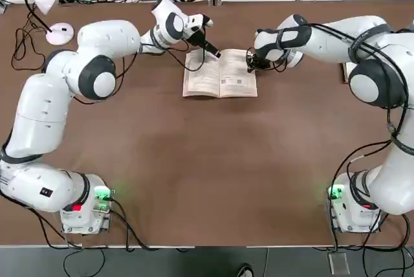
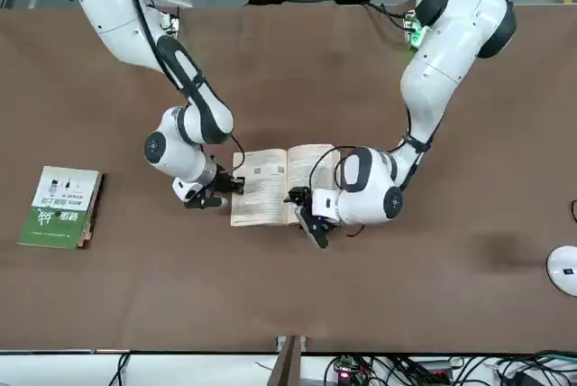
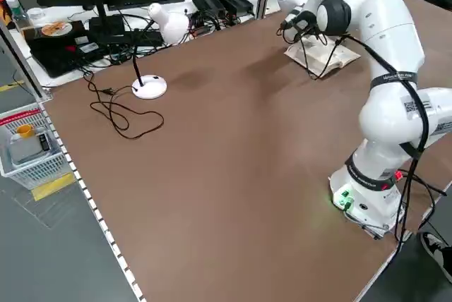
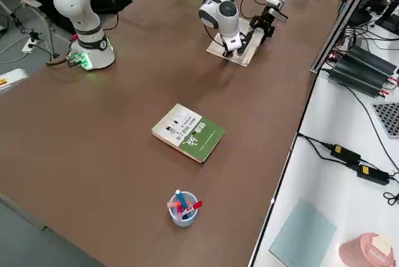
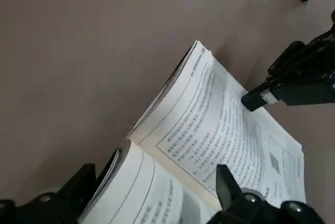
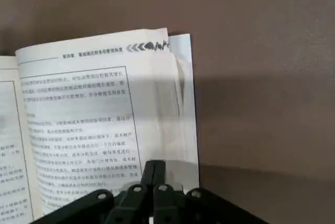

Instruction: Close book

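- The book [image 1: 237, 81] lay open on the counter [image 1: 194, 160], face up on the side away from the arm bases, printed pages showing on both sides of the spine.
- The left gripper [image 5: 155, 174] was at the book's far edge, its fingers spread with the left-hand pages showing between them; no firm grip on paper could be seen.
- The right gripper [image 6: 155, 165] was clenched, over the outer margin of the right-hand page; whether it touched the paper could not be told.
- Neither half had been folded across, so closing seemed barely begun.
- Left to do: lift one side, turn it over the spine, press it flat.
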Motion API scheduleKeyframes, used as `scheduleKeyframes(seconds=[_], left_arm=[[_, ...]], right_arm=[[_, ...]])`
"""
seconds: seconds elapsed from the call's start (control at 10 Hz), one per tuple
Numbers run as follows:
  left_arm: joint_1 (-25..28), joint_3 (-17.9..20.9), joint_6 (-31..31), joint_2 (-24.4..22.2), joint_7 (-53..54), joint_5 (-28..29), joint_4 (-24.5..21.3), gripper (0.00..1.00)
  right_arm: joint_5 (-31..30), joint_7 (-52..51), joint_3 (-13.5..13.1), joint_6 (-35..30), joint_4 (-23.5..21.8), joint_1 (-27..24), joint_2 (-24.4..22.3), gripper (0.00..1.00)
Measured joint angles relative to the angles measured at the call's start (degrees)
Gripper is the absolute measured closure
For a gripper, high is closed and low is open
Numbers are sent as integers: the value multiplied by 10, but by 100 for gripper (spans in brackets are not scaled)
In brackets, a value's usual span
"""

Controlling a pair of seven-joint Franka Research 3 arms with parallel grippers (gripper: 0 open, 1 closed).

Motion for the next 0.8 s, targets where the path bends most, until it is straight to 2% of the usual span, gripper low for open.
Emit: scheduleKeyframes(seconds=[0.8], left_arm=[[0,-1,-22,-5,-4,-74,5,0]], right_arm=[[0,0,0,0,0,0,0,99]])
